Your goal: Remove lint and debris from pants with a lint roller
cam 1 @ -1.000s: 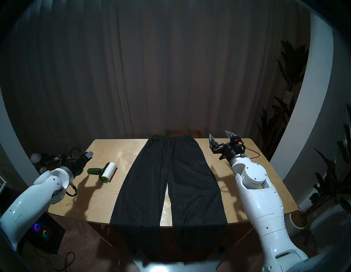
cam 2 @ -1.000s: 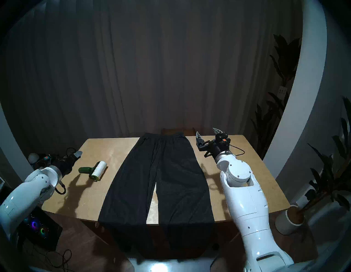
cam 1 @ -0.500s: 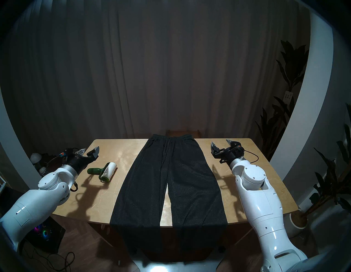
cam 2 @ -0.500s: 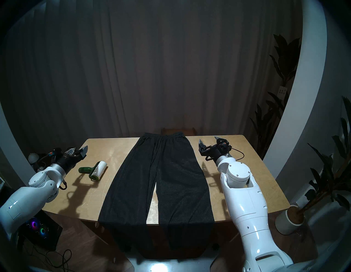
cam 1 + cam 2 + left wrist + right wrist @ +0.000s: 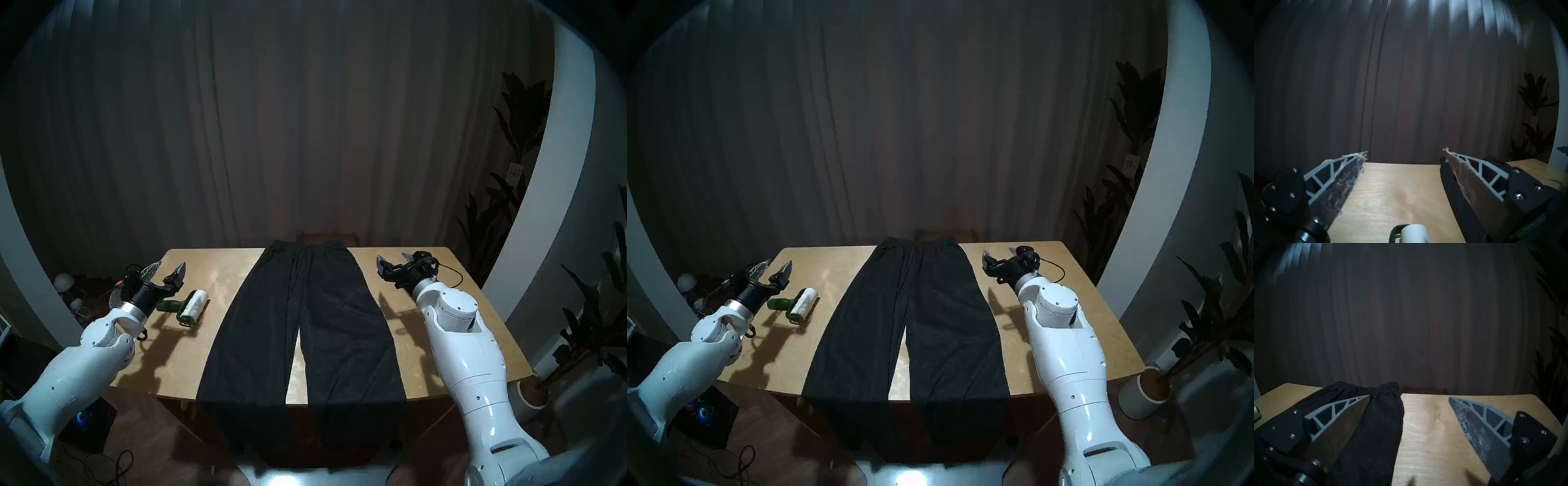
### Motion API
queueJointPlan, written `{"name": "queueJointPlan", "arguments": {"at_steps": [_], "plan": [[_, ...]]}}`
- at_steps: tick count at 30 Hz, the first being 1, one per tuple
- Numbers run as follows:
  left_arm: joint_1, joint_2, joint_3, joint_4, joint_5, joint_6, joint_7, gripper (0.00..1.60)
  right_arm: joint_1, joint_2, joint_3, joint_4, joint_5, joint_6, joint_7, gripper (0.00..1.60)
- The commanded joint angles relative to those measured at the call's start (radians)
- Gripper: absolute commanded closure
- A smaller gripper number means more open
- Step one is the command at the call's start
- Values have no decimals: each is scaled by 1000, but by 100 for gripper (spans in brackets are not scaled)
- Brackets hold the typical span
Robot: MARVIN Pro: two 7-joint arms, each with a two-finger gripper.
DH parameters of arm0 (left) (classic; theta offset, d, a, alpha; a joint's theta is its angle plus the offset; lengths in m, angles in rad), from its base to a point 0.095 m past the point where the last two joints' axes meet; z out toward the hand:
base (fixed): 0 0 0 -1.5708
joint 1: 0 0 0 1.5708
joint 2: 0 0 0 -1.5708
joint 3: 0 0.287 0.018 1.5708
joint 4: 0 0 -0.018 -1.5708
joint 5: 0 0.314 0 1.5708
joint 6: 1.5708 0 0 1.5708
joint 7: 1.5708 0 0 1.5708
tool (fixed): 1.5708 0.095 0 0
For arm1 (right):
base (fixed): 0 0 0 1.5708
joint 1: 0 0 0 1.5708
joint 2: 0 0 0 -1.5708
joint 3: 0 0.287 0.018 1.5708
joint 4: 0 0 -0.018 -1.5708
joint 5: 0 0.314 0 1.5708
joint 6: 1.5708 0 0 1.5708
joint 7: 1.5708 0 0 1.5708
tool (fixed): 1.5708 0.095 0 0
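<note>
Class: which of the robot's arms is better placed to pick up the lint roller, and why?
Left. Its open end effector hangs near the lint roller; the right end effector is across the pants.

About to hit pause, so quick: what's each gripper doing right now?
Left gripper: open, empty, near the lint roller.
Right gripper: open, empty, beside the pants.

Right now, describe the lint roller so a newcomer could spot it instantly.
On the light wooden table, look left of the long dark charcoal pants spread down its middle. There, just past the open left gripper, lies the lint roller: a white sticky cylinder on a green handle, the only small loose item on the tabletop.
</note>
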Motion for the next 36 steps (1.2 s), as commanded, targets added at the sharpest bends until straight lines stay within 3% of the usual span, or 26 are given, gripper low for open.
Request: {"name": "queueJointPlan", "arguments": {"at_steps": [1,7,18,36], "plan": [[-110,-32,-13,44,-6,3,-72,0,77,20,-5,39,14,16,45,0],[-133,-59,-8,92,-34,39,-87,0,102,25,-8,84,16,-16,73,0],[-135,-89,-10,47,-58,99,-38,0,114,-19,24,138,37,-132,42,0],[-140,-99,-8,14,-30,129,41,0,125,-33,29,181,42,-189,12,0]]}}
